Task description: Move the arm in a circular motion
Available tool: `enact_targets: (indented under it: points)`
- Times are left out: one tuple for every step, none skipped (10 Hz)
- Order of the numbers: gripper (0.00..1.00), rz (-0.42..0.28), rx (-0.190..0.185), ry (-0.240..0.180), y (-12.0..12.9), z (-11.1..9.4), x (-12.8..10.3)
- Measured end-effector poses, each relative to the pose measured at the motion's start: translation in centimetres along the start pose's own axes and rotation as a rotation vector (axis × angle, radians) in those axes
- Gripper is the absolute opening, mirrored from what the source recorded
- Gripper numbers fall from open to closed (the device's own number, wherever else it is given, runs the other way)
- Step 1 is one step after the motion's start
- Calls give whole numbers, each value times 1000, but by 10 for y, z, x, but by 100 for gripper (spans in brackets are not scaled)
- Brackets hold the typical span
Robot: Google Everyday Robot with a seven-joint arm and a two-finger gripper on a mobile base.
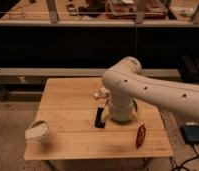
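The arm (143, 87) is thick and cream-white with small dark holes. It reaches in from the right edge over the wooden table (68, 105). Its rounded joint sits above the table's right half. A short segment (120, 107) drops from that joint toward the tabletop, just right of a black rectangular object (99, 118). The open gripper shows at the lower end of that segment, over the green bowl.
A crumpled white cup (38, 132) stands at the table's front left corner. A red-brown object (140, 136) lies near the front right edge, and a small white item (100, 93) lies behind the black one. A dark teal box (193, 134) with cables sits on the floor at right. Dark shelving runs behind.
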Motion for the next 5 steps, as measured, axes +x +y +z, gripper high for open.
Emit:
enact_targets:
  points:
    - [80,-92,51,-26,-40,8,-6]
    - [80,-158,83,-31,-67,12,-4]
    - [80,-233,113,-29,-97,15,2]
    - [80,-314,130,-1,-125,17,22]
    - [80,-358,139,15,-143,18,36]
